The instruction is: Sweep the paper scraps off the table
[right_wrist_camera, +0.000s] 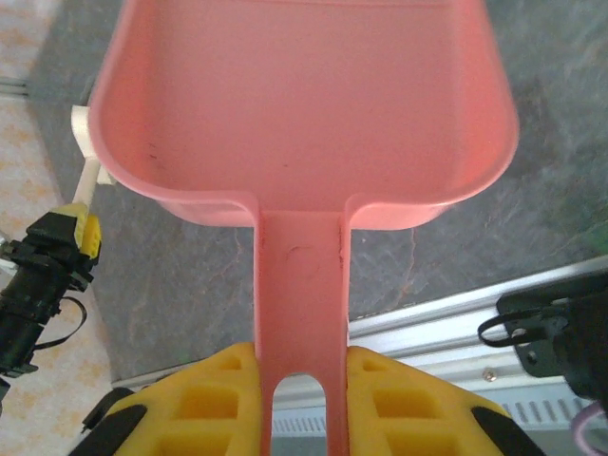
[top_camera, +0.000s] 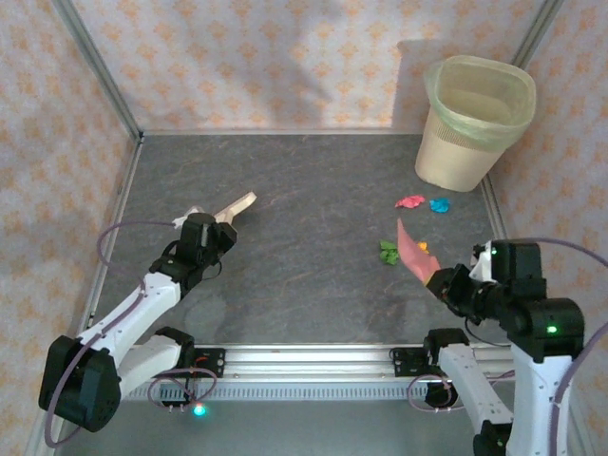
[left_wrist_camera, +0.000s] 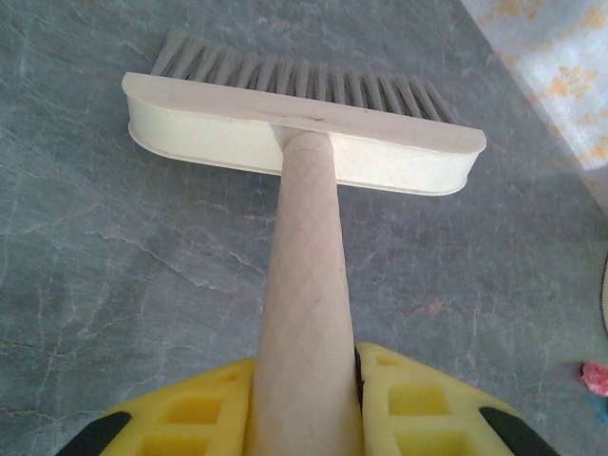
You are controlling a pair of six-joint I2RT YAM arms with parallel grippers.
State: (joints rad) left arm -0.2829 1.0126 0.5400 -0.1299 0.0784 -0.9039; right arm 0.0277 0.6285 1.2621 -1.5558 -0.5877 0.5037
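Sweeping is not yet begun. A cream wooden brush (left_wrist_camera: 302,142) is pinched by the left gripper (left_wrist_camera: 304,394), a flat pink plastic dustpan (right_wrist_camera: 304,123) by the right gripper (right_wrist_camera: 302,399). Crumpled paper scraps (top_camera: 410,201) (pink, blue, green, orange) lie at the right of the dark grey table (top_camera: 304,275); the brush must be carried there.

- We read the table (top_camera: 304,285) as dark grey, stone-veined.
- We note pale walls (top_camera: 266,57) with orange floral print.
- Dustpan (right_wrist_camera: 304,114): pink.
- Brush (left_wrist_camera: 304,142): cream, grey bristles.
- Scraps (top_camera: 410,201): pink, blue, green, orange.
- Bin (top_camera: 461,152): cream, green liner.
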